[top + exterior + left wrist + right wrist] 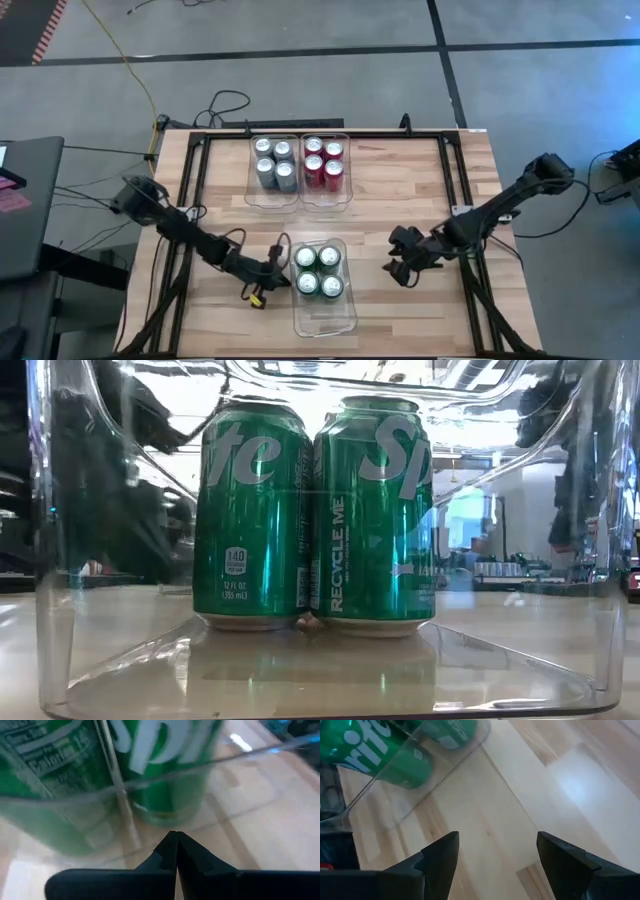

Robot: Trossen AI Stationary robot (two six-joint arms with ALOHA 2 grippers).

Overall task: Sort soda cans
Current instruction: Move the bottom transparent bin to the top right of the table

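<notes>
The 4 green cans (pixel 319 271) stand in the near clear bin (pixel 322 318), just right of the left gripper (pixel 277 266), whose fingers are pressed together and empty against the bin's wall; the 4 silver-grey cans (pixel 273 162) and 4 red cans (pixel 323 162) fill the 2 far bins. The right gripper (pixel 402 266) hovers with fingers spread apart, the green cans well to its left. Sorting looks complete, so I would keep pushing the green cans' bin to the right with the closed left gripper, toward the right gripper
</notes>
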